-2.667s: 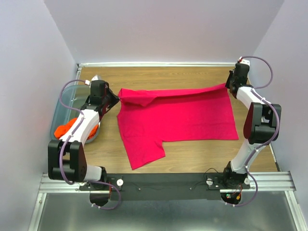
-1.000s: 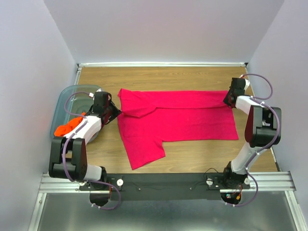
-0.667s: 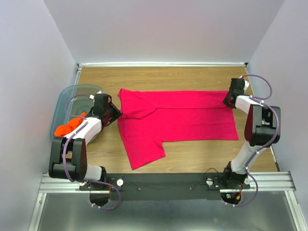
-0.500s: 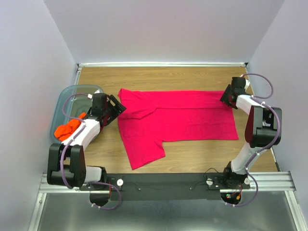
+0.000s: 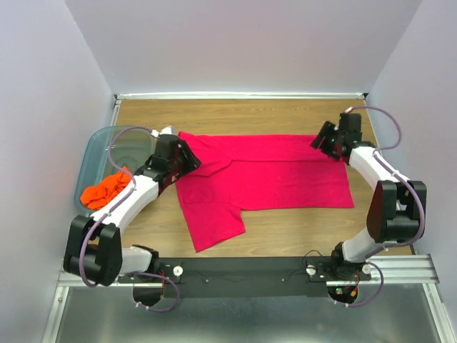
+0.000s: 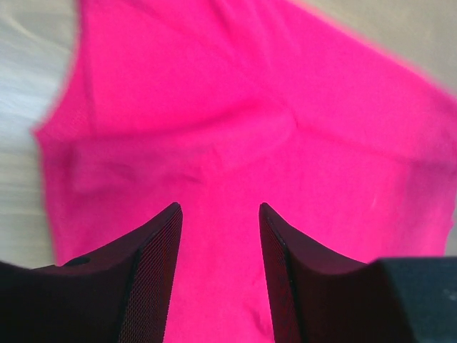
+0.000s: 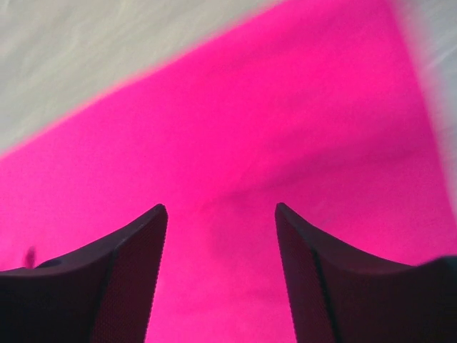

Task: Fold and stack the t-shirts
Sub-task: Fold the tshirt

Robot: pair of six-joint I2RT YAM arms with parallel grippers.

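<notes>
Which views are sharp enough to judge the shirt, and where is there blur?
Top external: sharp, evenly lit, no glare; pink t-shirt and orange t-shirt read clearly. Left wrist: cloth soft and oversaturated, folds faint; left gripper dark, pad texture not legible. Right wrist: shirt edge and table smeared; right gripper nearly black.

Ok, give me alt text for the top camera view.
A pink shirt lies spread on a wooden table, the left hand and right hand open over its far corners. An orange shirt sits bunched in a bin at left.
</notes>
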